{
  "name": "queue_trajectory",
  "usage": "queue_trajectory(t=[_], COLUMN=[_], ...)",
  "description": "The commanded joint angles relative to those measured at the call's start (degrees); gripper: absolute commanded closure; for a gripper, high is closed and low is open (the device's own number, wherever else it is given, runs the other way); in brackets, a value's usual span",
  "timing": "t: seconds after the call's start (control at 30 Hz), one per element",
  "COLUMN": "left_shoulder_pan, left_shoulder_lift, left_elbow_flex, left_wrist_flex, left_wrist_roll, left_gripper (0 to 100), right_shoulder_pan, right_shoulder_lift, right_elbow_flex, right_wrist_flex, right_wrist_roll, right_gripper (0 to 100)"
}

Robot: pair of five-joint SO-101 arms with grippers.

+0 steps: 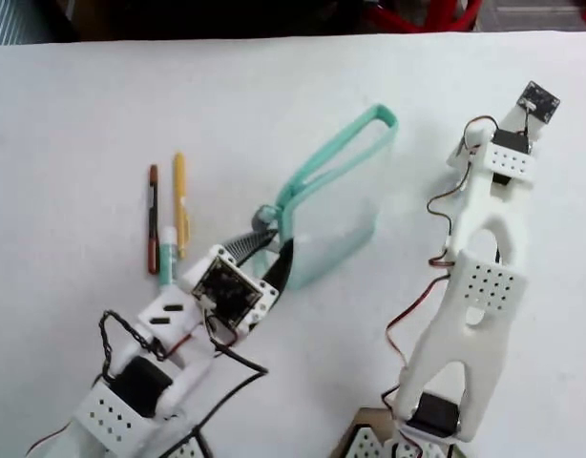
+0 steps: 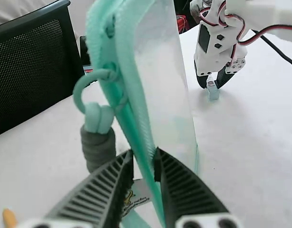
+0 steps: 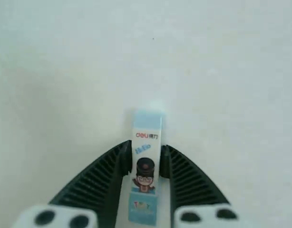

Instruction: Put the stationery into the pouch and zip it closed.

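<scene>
eraser in the right claw, pouch mouth held up by the left

the right gripper (image 3: pixel 143 148) is clamped narrow on a small eraser (image 3: pixel 146 166). the eraser's long axis runs along the fingers, and its pale blue end sticks out past the tips toward the table (image 1: pixel 83 114). from the left wrist view that claw stands tip-down close to the table, well apart from the pouch (image 1: pixel 331 205) and on its right side.

the left gripper (image 2: pixel 143 161) is pinched shut on the pouch's teal zip edge at the near end, just beside the ring-shaped zip pull (image 2: pixel 96 92). the pouch stands on edge. its long axis runs diagonally from the left claw away toward the far right, so the far end points roughly toward the right arm. the teal rim looks parted into a narrow slot, probably facing up, though the angle makes that hard to confirm.

the eraser must travel leftward to that slot and line up with its length; the right arm is the one carrying it.

a yellow pen (image 1: pixel 180 202), a dark red pen (image 1: pixel 153 218) and a teal marker (image 1: pixel 167 256) lie parallel on the table left of the pouch, not yet packed.
</scene>
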Motion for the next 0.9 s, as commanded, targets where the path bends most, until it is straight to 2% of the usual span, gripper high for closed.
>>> queue_trajectory(t=[0.0,0.2,0.87], left_shoulder_pan=[-0.7,-0.7,-0.7], left_shoulder_lift=[-0.7,-0.7,-0.7], left_elbow_flex=[-0.7,-0.5,-0.8], left_wrist_flex=[-1.2,-1.2,-1.2], left_wrist_roll=[0.6,0.6,0.6], left_gripper=[91,91,91], right_shoulder_pan=[-0.4,-0.4,-0.5], right_shoulder_lift=[1.0,2.0,1.3], right_elbow_flex=[-5.0,-8.3,-8.5], right_wrist_flex=[1.2,5.0,7.8], right_wrist_roll=[2.8,2.8,2.7], right_gripper=[97.8,98.1,98.1])
